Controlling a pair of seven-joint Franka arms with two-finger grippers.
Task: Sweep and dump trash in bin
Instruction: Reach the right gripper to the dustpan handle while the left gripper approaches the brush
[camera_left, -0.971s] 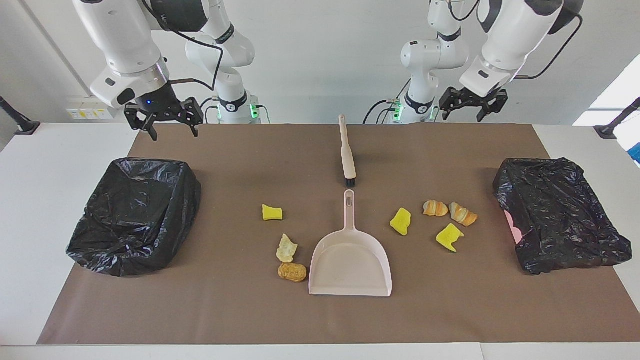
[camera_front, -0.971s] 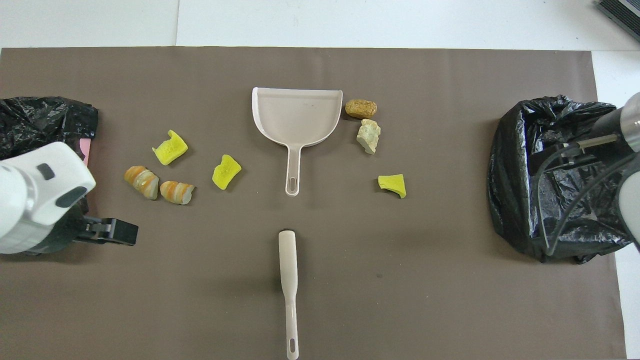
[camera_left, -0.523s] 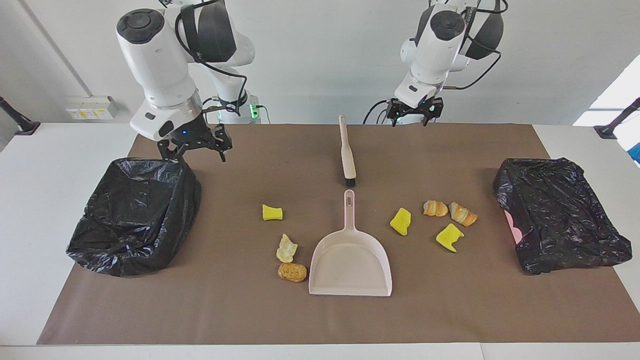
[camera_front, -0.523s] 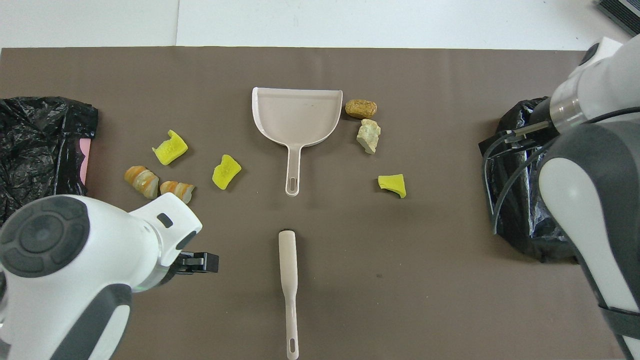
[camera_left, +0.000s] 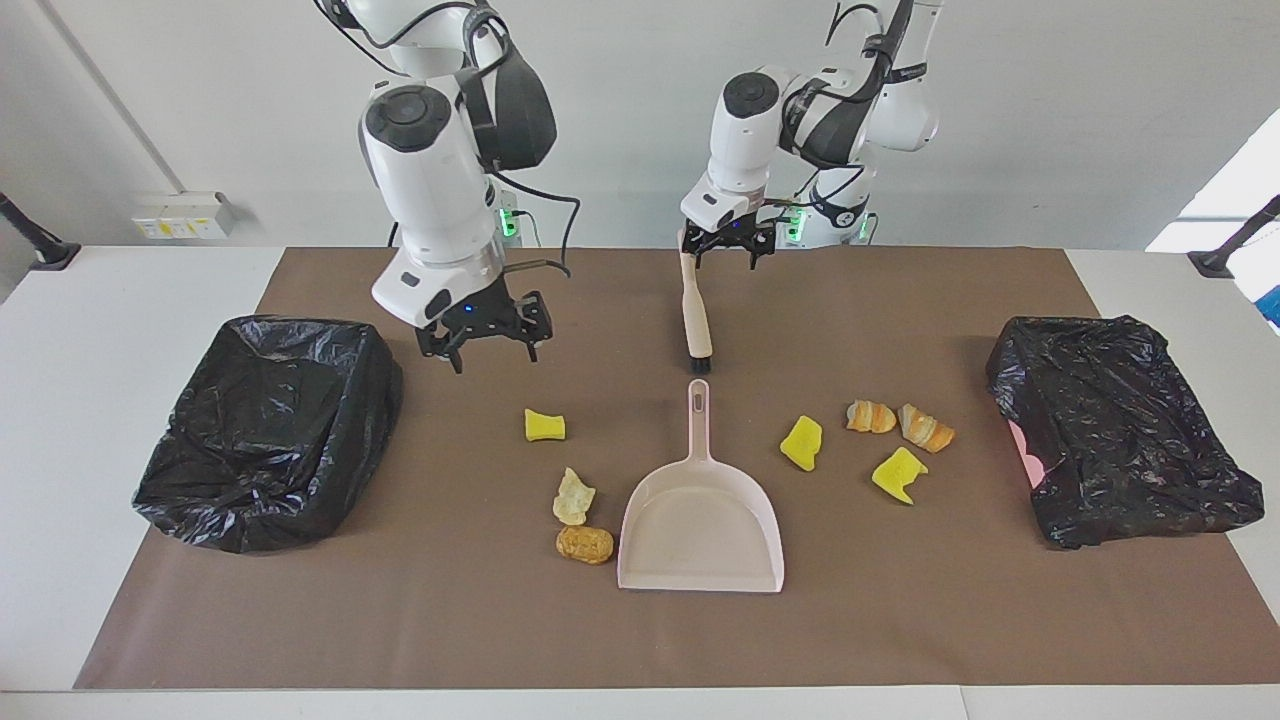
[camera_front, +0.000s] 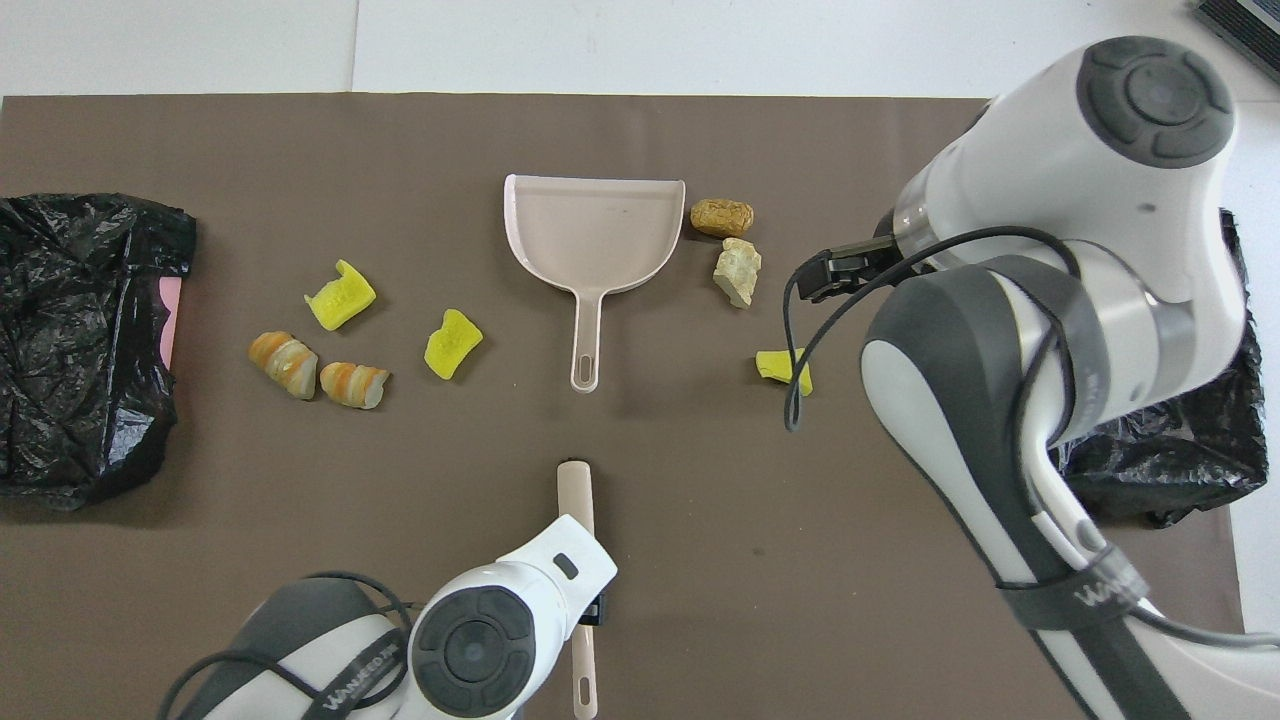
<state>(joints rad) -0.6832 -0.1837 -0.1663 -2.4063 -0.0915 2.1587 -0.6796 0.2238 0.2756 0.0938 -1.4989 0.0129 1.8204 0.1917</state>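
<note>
The step in hand looks like the tool pick-up: nothing has been swept, and both arms are over the brown mat on the worktop (camera_left: 150, 290) with nothing held.

Nearest the robots lies the beige brush (camera_left: 693, 300), handle toward the robots and bristles pointing at the dustpan. The left gripper (camera_left: 733, 250) is over the handle end, jaws open; I cannot tell how high it is or whether it touches the handle. The next move probably calls for lowering squarely over the slim handle and closing on it without rolling the brush.

The right gripper (camera_left: 485, 340) is a little farther along, above bare mat beside the black-bagged bin (camera_left: 265, 430) at the right arm's end. Its jaws are spread and it holds nothing. It would likely need to travel to the dustpan's handle.

Farther out is the trash, all on the mat. A yellow sponge chunk (camera_left: 544, 425) lies almost under the right gripper. Toward the left arm's end sit two yellow chunks (camera_left: 802, 442) and two striped pastry lumps (camera_left: 898, 422).

The pale pink dustpan (camera_left: 700, 520) lies in the middle, empty, mouth facing away from the robots. Beside its pan are a pale crumbly lump (camera_left: 574, 497) and a brown lump (camera_left: 585, 544). A second bagged bin (camera_left: 1115, 430) sits at the left arm's end.
</note>
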